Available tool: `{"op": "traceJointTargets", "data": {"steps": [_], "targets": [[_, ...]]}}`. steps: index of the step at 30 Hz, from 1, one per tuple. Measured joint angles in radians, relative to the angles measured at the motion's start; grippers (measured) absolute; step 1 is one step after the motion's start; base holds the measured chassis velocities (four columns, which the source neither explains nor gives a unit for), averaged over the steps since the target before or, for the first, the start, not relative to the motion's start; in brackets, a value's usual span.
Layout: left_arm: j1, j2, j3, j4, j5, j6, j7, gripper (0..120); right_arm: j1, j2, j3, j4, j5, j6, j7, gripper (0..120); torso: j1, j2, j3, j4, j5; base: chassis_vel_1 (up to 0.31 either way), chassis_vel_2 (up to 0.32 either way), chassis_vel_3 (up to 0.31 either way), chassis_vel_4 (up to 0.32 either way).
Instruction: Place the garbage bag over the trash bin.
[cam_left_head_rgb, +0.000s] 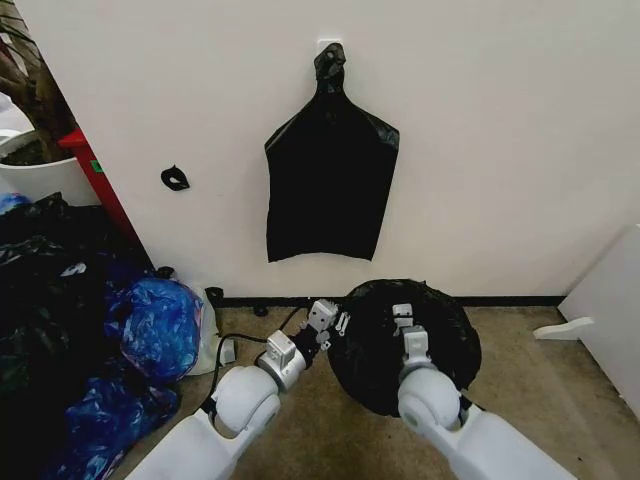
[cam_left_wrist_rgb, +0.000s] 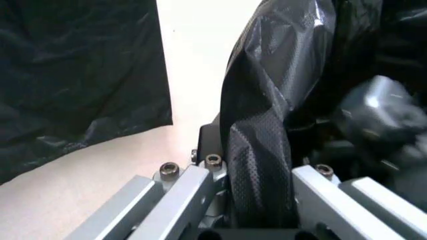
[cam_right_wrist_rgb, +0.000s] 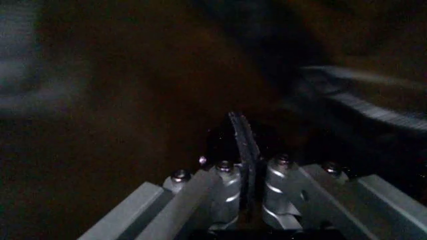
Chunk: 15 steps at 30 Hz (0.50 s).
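The glossy black garbage bag (cam_left_head_rgb: 420, 345) is spread open over the round bin by the wall. The trash bin is hidden beneath it. My left gripper (cam_left_head_rgb: 335, 322) is at the bag's left edge; in the left wrist view a fold of the garbage bag (cam_left_wrist_rgb: 260, 165) runs up between its fingers (cam_left_wrist_rgb: 190, 185), which are shut on it. My right gripper (cam_left_head_rgb: 403, 318) is moving inside the bag's open mouth. In the right wrist view its fingers (cam_right_wrist_rgb: 230, 182) are pressed together in darkness, with a thin dark fold of the bag between them.
A flat black bag bundle (cam_left_head_rgb: 330, 190) hangs on the wall above. Blue plastic bags (cam_left_head_rgb: 160, 325) and a dark heap of bags (cam_left_head_rgb: 45, 300) crowd the left. A white plant pot (cam_left_head_rgb: 40, 178) stands at the far left, a white panel (cam_left_head_rgb: 610, 300) at the right. Bare floor lies right of the garbage bag.
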Motion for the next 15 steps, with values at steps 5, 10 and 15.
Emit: {"op": "traceJointTargets", "data": {"steps": [5, 10, 15], "targets": [[0.002, -0.004, 0.0, 0.0, 0.0, -0.001, 0.0, 1, -0.014, 0.011, -0.023, 0.024, 0.081, -0.013, 0.003, 0, 0.0, 0.0, 0.0, 0.0, 0.0, 0.0, 0.0, 0.0, 0.0], [0.016, 0.0, 0.0, -0.016, 0.002, -0.001, 0.004, 1, 0.002, 0.029, -0.031, 0.01, 0.171, -0.12, 0.082, 0, 0.0, 0.0, 0.0, 0.0001, -0.0001, 0.0, 0.0, 0.0, 0.0], [0.03, 0.012, -0.008, -0.037, -0.001, -0.002, 0.009, 1, 0.019, 0.033, -0.032, -0.049, 0.093, -0.185, 0.117, 0, 0.0, 0.0, 0.0, 0.0001, 0.0, 0.0, 0.0, 0.0, 0.0]]}}
